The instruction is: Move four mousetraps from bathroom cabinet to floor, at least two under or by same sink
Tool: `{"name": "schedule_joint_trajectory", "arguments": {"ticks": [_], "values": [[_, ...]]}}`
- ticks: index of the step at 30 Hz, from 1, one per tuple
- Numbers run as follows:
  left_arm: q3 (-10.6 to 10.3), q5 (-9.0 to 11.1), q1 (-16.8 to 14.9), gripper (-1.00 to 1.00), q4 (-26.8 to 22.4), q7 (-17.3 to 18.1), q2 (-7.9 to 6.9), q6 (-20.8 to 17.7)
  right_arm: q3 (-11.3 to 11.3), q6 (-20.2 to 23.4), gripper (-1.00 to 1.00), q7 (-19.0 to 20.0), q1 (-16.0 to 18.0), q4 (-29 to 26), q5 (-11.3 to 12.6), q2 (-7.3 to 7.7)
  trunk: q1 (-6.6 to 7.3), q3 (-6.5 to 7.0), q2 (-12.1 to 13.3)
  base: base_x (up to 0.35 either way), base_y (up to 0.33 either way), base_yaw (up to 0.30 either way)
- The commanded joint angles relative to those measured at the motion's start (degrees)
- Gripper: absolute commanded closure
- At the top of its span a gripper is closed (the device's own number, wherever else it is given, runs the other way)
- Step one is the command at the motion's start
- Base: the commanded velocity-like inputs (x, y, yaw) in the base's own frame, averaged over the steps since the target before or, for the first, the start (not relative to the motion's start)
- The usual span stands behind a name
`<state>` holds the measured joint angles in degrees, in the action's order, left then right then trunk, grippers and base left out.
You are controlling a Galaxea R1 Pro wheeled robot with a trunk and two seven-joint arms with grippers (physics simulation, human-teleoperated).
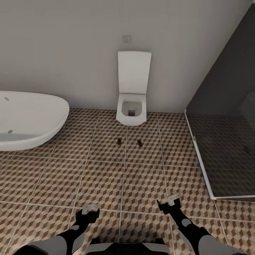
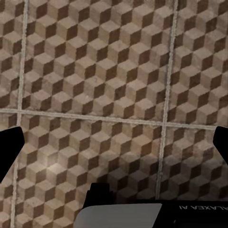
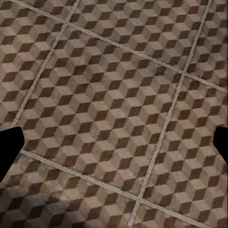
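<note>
Two small dark-brown pieces, taken to be mousetraps, flat on the bathroom floor (image 1: 106,184): one (image 1: 119,141) and another (image 1: 140,143), near each other but apart. Well ahead of both sets of jaws, just short of the white toilet (image 1: 131,113); far beyond reach from here. No sink or cabinet in sight; bathtub (image 1: 32,120) off beyond the left gripper (image 1: 90,209), glass shower screen (image 1: 226,156) off beyond the right gripper (image 1: 169,202).

Jaws of both grippers spread wide and empty, with nothing but cube-patterned tile between the fingertips (image 2: 10,149) (image 3: 9,152) in the wrist views.

Likely handling: light, stiff little wooden boards, thin and low against the tile, so hard to get under. Probably best pinched across the short width at the board's edges, jaws coming straight down, clear of the spring bar. Prone to sliding on smooth tile if nudged sideways.

Long axis of the first trap running roughly away from the jaws, toward the toilet; the second slanted a little off that line. Too small to tell which end carries the bait.
</note>
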<state>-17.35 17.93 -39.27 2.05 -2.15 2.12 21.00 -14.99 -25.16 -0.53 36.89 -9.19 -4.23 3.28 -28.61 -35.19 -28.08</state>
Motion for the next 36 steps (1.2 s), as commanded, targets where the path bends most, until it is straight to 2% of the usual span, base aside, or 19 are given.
{"name": "schedule_joint_trajectory", "arguments": {"ticks": [1,6,13,19,20,21,23,26,27,32,36], "values": [[-0.49,0.2,-0.05,-1.0,0.22,-0.22,0.02,0.35,0.05,-0.15,-1.0,-0.06,0.03,0.04,-0.35,0.18,0.2,0.23,0.35,0.0,0.0,0.0],[-0.49,0.18,0.38,-1.0,0.23,-0.22,-0.21,0.35,0.05,-0.15,-1.0,-0.04,0.03,0.05,0.77,0.8,1.29,1.6,2.35,0.0,0.0,0.0],[-0.49,0.17,1.22,-1.0,0.23,-0.25,-0.97,0.41,0.05,-0.15,-1.0,0.04,-0.35,0.05,3.81,2.18,2.83,3.52,5.16,0.0,0.0,0.0],[-0.49,0.21,3.19,-1.0,0.23,-0.3,-2.55,1.98,0.05,-0.22,-1.0,0.07,-1.41,0.05,4.38,2.61,2.83,4.04,5.16,0.0,0.0,0.0],[-0.49,0.27,3.64,-1.0,0.23,-0.34,-3.15,2.92,0.05,-0.22,-1.0,0.06,-1.54,0.05,4.42,2.64,2.83,4.13,5.16,0.0,0.0,0.0],[-0.49,0.44,4.77,-1.0,0.23,-0.39,-4.41,4.56,0.05,-0.23,-1.0,0.06,-1.87,0.05,4.48,2.67,2.83,4.21,5.16,0.0,0.0,0.0],[-0.49,0.58,5.71,-1.0,0.23,-0.44,-5.18,5.35,0.05,-0.24,-1.0,0.03,-2.29,0.05,4.5,2.65,2.83,4.37,5.16,0.0,0.0,0.0],[-0.45,0.79,6.52,-1.0,0.23,-0.5,-5.62,6.17,0.05,-0.24,-1.0,0.02,-2.76,0.05,4.54,2.61,2.83,4.61,5.16,0.0,0.0,0.0],[-0.42,1.09,7.3,-1.0,0.24,-0.77,-5.89,7.6,0.05,-0.24,-1.0,0.01,-3.17,0.05,4.56,2.56,2.83,4.68,5.16,0.0,0.0,0.0],[-0.3,1.67,8.06,-1.0,0.3,-0.99,-6.04,9.04,0.05,-0.66,-1.0,-0.04,-3.59,0.05,4.59,2.46,2.83,5.07,5.16,0.0,0.0,0.0],[-0.24,4.11,8.54,-1.0,0.32,-1.08,-6.07,9.46,0.05,-1.62,-1.0,-0.11,-4.26,0.05,4.72,2.3,2.83,5.37,5.16,0.0,0.0,0.0]]}}
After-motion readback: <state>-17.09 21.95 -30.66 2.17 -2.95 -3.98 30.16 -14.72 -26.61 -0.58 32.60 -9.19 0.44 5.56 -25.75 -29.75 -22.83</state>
